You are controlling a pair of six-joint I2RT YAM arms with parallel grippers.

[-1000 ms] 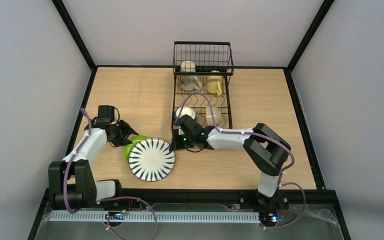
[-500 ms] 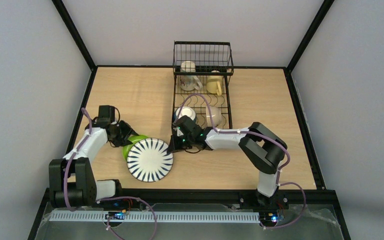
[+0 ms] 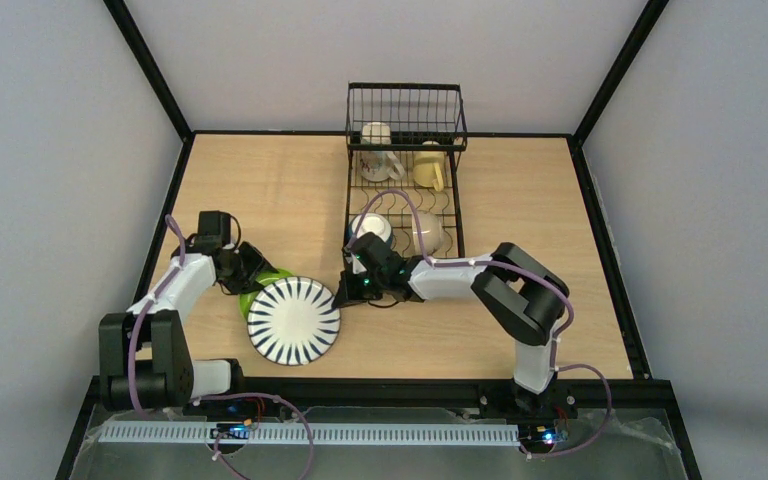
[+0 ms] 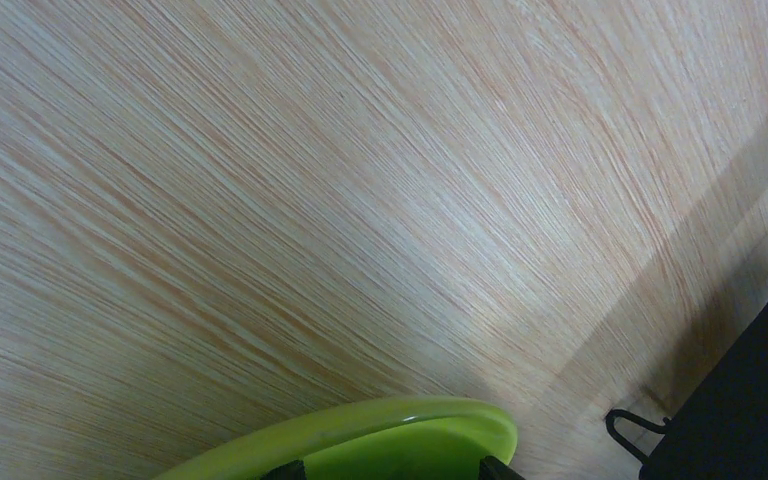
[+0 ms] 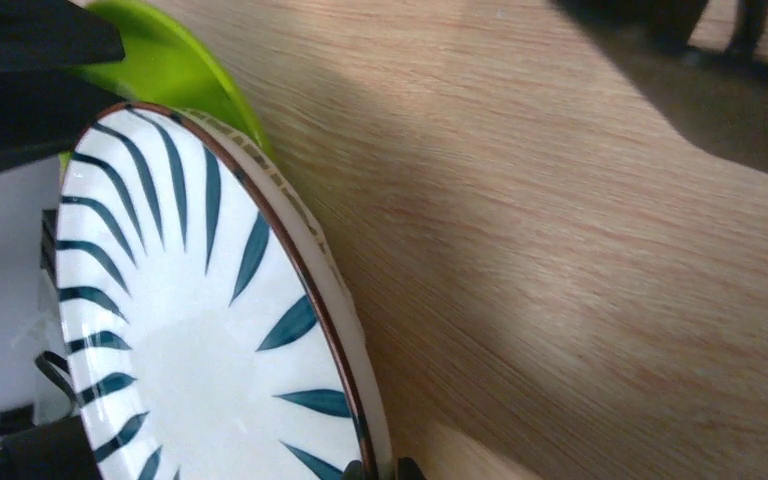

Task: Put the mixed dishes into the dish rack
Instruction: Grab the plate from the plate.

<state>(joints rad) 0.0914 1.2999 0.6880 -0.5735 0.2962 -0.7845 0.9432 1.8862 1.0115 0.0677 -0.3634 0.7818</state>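
Right claw [image 3: 345,291] looks pinched tight on the rim of the striped plate [image 3: 293,320]. That plate sits on another, patterned plate, leaning over the green plate [image 3: 256,293]. Left claw [image 3: 248,272] is spread wide with a finger either side of the green rim, not gripping. The dish rack [image 3: 405,105] has a beige mug [image 3: 378,160] and a yellow mug [image 3: 430,168] at the back. A blue-and-white bowl [image 3: 372,227] and a cream bowl [image 3: 430,235] sit nearer.

free: table [image 3: 260,190] left of dish rack [image 3: 405,205] | blocked: striped plate [image 3: 294,320] overlapping green plate [image 3: 258,292]
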